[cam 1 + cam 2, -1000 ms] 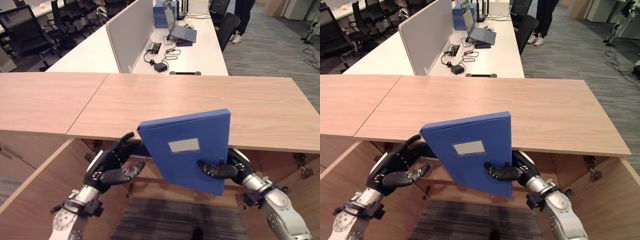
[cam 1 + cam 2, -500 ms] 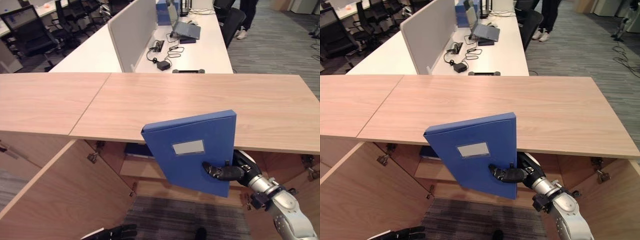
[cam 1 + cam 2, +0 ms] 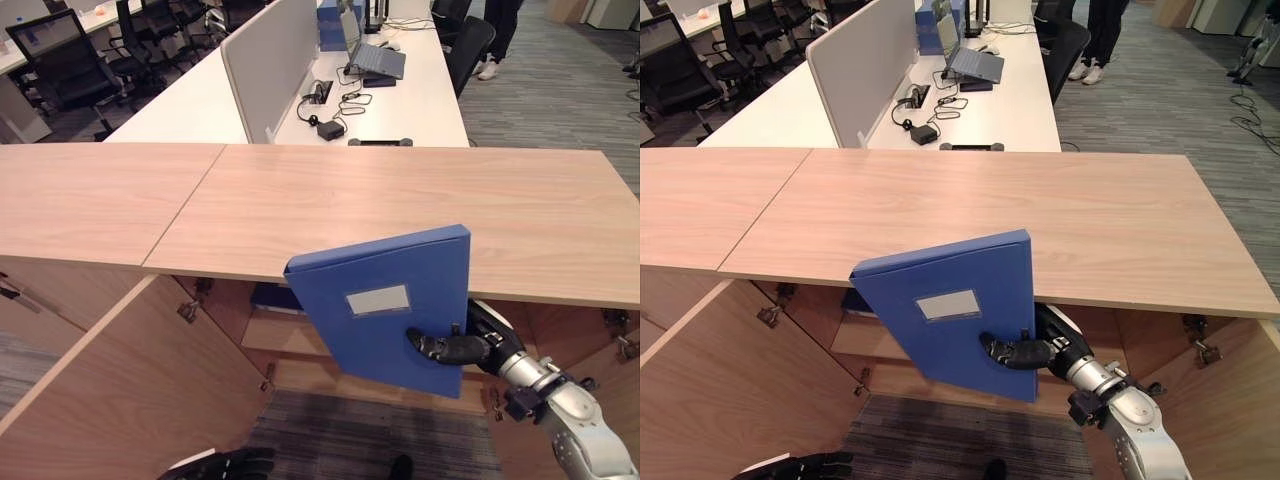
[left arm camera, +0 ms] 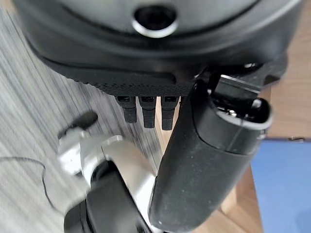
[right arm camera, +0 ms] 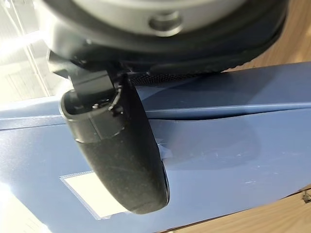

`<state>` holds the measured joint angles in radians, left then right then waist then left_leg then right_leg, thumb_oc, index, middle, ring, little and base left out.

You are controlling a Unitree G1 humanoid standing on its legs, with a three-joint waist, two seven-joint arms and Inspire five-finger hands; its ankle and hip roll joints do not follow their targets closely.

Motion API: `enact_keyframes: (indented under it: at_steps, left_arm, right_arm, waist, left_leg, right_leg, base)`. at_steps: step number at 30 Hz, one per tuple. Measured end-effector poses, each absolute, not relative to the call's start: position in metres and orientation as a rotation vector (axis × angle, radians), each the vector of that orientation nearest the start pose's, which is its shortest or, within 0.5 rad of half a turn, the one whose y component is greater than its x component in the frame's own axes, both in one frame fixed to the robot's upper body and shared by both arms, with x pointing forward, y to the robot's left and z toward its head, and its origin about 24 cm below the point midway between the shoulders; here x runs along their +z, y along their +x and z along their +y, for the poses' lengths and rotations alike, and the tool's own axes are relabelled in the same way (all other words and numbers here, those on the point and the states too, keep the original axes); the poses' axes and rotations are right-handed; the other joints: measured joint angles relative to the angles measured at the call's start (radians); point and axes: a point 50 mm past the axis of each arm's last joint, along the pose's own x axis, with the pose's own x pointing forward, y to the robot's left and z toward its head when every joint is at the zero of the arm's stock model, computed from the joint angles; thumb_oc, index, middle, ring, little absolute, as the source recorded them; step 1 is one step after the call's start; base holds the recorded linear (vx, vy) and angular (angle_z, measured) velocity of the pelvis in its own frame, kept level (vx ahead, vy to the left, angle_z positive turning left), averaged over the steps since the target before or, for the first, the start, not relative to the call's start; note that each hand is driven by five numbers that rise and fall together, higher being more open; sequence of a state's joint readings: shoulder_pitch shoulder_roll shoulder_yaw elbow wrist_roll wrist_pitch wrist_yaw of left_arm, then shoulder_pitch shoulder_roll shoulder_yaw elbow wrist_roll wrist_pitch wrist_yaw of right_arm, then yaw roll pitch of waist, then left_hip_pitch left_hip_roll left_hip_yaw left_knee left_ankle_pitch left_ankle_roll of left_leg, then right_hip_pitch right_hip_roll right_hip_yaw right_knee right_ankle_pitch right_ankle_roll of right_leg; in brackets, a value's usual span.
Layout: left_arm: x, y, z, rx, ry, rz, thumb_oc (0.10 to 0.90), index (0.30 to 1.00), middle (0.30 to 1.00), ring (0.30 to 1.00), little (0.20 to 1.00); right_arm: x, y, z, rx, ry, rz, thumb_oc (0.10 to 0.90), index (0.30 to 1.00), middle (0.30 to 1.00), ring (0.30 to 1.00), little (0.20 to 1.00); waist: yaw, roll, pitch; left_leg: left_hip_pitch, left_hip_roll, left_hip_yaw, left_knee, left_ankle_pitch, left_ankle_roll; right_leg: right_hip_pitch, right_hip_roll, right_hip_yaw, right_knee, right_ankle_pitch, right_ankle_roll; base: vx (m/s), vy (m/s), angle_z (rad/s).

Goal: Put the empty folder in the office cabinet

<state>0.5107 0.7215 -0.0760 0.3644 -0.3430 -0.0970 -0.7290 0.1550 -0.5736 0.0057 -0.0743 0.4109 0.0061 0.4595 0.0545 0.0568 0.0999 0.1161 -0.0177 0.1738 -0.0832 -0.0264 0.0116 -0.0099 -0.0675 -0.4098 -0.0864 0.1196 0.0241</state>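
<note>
The blue folder (image 3: 385,305) with a pale blank label hangs upright and tilted in front of the open cabinet, its upper part rising above the wooden top's front edge. My right hand (image 3: 450,348) is shut on its lower right corner, thumb across the front face (image 5: 121,145), fingers behind it. The folder's face (image 5: 233,145) lies close under that thumb. My left hand (image 3: 225,465) hangs low at the lower left, away from the folder, fingers relaxed and holding nothing (image 4: 209,160).
The cabinet's left door (image 3: 130,390) stands open towards me. Inside are a shelf (image 3: 265,335) and a blue item (image 3: 268,297) on it. Behind the top are white desks with a divider (image 3: 265,65), a laptop (image 3: 375,60), chairs and a person's legs (image 3: 497,40).
My left hand has let go of the folder and dropped to the bottom of the view. The right hand now holds the folder alone, in nearly the same place.
</note>
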Motion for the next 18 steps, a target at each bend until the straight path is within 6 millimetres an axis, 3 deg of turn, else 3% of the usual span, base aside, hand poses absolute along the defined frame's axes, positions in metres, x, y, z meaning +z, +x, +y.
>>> enact_keyframes:
  at_steps: [5,10,14,18]
  left_arm:
    - [-0.082,0.078,0.289,-0.472,0.201,0.899,0.800,0.900,0.900,0.900,0.900]
    - [-0.092,0.084,0.290,-0.458,0.320,0.922,0.800,0.900,0.900,0.900,0.900]
    - [-0.109,0.077,0.282,-0.500,0.422,0.994,0.800,0.900,0.900,0.900,0.900]
    - [-0.122,0.068,0.273,-0.531,0.476,1.035,0.800,0.900,0.900,0.900,0.900]
  right_arm:
    - [0.042,0.214,-0.228,0.531,-0.387,0.206,0.400,0.300,0.300,0.300,0.300]
    - [0.018,0.210,-0.226,0.540,-0.441,0.279,0.400,0.300,0.300,0.300,0.300]
    - [-0.004,0.206,-0.226,0.544,-0.572,0.362,0.400,0.300,0.300,0.300,0.300]
    - [-0.002,0.207,-0.226,0.609,-0.812,0.325,0.400,0.300,0.300,0.300,0.300]
  waist:
    - [-0.001,-0.007,0.000]
    - [0.000,-0.013,0.001]
    - [-0.003,-0.015,0.003]
    - [-0.013,-0.022,0.006]
  left_leg:
    - [-0.006,-0.003,-0.013,0.003,0.002,0.001]
    - [-0.009,-0.004,-0.022,0.002,0.002,0.000]
    - [-0.010,-0.008,-0.028,-0.001,0.001,-0.001]
    - [-0.011,-0.010,-0.038,-0.001,0.001,0.000]
  right_leg:
    - [0.000,-0.006,-0.014,0.000,0.000,0.000]
    - [0.002,-0.009,-0.025,0.000,-0.001,0.002]
    - [0.003,-0.014,-0.032,0.000,-0.002,0.003]
    - [0.007,-0.017,-0.041,0.000,-0.003,0.004]
  base:
    - [0.01,0.004,0.09]
    - [0.01,0.007,0.07]
    - [0.02,-0.001,0.02]
    - [0.01,0.004,0.07]
